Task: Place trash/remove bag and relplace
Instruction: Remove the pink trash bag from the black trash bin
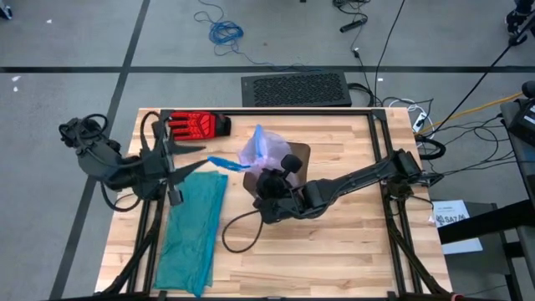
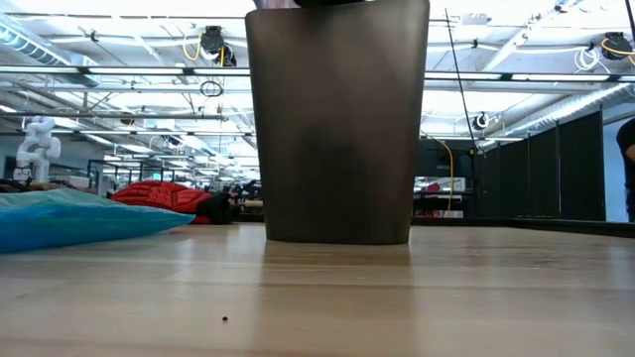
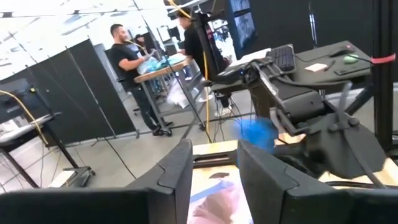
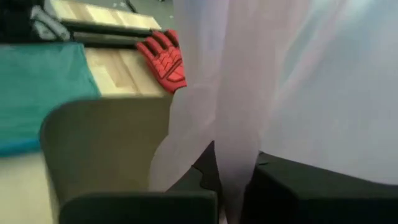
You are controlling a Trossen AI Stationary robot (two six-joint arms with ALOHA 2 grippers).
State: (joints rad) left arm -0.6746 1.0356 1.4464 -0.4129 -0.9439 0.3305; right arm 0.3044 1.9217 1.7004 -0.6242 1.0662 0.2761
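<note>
The bag [image 1: 261, 145], thin pale pink-white film, stands bunched over the dark bin [image 2: 337, 119], which rests upright on the table. Its blue drawstring [image 1: 224, 162] stretches from it toward my left gripper [image 1: 197, 159], which is open and level just left of the string's end. In the left wrist view the bag [image 3: 219, 198] shows in the gap between the fingers. My right gripper [image 1: 267, 177] is shut on the bag at the bin's top. The trash is out of view. My right gripper pinches a gathered bunch of the bag's film [image 4: 231, 165] between its two fingers, several layers together. It comes from the table's right side, slanting a little downward, above the bin's rim [image 4: 106, 134]. The film fans out beyond the fingers; its lower part is hidden in the bin.
A teal-green plastic bag [image 1: 194, 227] lies flat along the table's left side. A red glove [image 1: 197, 124] lies at the far left edge. A black cable [image 1: 238, 230] loops from my right gripper near the bin. People stand in the room beyond the table.
</note>
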